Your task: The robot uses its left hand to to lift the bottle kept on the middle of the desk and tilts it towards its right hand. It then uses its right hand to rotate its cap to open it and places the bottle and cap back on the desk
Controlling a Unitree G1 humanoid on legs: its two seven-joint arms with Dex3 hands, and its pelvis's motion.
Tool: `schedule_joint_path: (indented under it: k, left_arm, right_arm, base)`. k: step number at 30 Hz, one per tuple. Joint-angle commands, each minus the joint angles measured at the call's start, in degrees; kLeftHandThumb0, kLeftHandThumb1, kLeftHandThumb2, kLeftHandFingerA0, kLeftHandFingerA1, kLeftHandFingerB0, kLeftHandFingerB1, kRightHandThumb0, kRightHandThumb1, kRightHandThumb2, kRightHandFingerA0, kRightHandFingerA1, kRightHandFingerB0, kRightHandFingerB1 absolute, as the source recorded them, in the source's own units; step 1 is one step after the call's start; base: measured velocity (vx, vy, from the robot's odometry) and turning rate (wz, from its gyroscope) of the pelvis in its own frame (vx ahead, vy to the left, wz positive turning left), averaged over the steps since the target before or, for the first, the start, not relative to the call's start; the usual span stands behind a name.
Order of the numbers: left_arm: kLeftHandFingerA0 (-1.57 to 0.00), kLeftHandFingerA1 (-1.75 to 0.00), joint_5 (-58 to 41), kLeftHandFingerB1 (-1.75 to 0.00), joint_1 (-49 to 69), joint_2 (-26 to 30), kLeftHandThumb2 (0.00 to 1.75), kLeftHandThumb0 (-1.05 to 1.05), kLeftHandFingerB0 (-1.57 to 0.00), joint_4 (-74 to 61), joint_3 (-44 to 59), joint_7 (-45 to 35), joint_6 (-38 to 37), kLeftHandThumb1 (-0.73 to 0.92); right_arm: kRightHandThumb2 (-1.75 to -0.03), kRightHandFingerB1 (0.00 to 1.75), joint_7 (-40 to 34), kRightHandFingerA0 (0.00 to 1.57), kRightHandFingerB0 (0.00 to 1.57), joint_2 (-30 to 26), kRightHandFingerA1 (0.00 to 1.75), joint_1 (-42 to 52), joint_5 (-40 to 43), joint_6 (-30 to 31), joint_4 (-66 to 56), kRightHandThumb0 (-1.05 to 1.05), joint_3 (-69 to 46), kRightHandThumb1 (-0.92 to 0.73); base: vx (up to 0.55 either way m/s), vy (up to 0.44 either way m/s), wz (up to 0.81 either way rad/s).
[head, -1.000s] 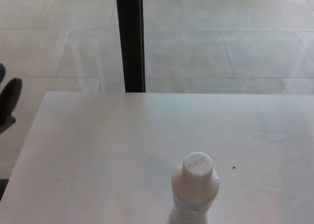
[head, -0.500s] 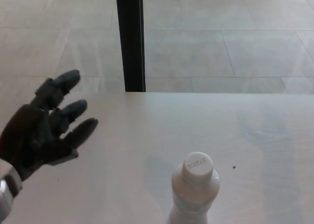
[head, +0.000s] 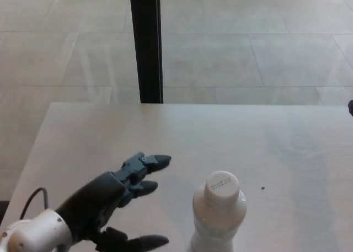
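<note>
So the left hand (head: 113, 199) has swung in a lot since half a second ago: it was up by the left edge of the pale white bench (head: 99, 136), and now it's low over the bench top, much closer to the white plastic bottle (head: 218, 221). Fingers (head: 144, 164) are spread out and pointing toward the bottle, thumb down near the bottom edge, nothing held and no contact with the bottle. The bottle hasn't budged, standing upright near the bottom middle of the view with its white screw cap (head: 222, 187) on. The right hand is barely there, just a dark sliver at the right edge, so I can't tell what its fingers are doing. Behind the bench there's a black vertical post (head: 146, 42) and a grey tiled floor (head: 248, 42).
</note>
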Motion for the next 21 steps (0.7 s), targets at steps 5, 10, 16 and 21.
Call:
schedule_joint_path:
  k: [5, 10, 16, 21]
  left_arm:
    - [-0.1, -0.57, 17.53, -0.53, 0.75, 4.88, 0.9, -0.38, -0.07, -2.5, -7.86, -0.36, -8.73, 0.25]
    - [-0.06, -0.56, 20.46, -0.5, 1.6, 3.26, 0.9, -0.42, 0.0, -2.42, -8.88, 2.42, -8.68, 0.24]
    - [0.0, -0.31, 24.3, -0.29, 4.5, 0.19, 0.59, -0.74, -0.03, -2.9, -9.98, 7.47, -7.32, 0.54]
    - [0.0, -0.29, 27.47, -0.23, 7.66, -4.18, 0.77, -0.81, 0.0, -1.59, -10.39, 12.75, -7.03, 0.44]
  right_arm:
    - [-0.99, 0.42, -1.32, 0.26, 0.16, 0.41, 0.53, 1.54, 0.64, 1.96, -1.88, -0.74, -1.48, -0.69]
    - [-0.66, 0.29, -1.33, 0.34, 0.25, 0.52, 0.45, 1.78, 0.79, 1.67, -1.92, -0.72, -1.7, -0.86]
    - [-0.66, 0.29, -1.42, 0.34, 0.26, 1.03, 0.45, 1.64, 0.83, 1.56, -1.69, -0.7, -1.62, -0.86]
    - [-0.67, 0.3, -2.09, 0.37, 0.29, 1.58, 0.47, 1.68, 0.69, 1.91, -2.02, -0.71, -1.8, -0.85]
  base:
    - [0.0, 0.0, 0.0]
    - [0.0, 0.0, 0.0]
    - [0.0, 0.0, 0.0]
    - [0.0, 0.0, 0.0]
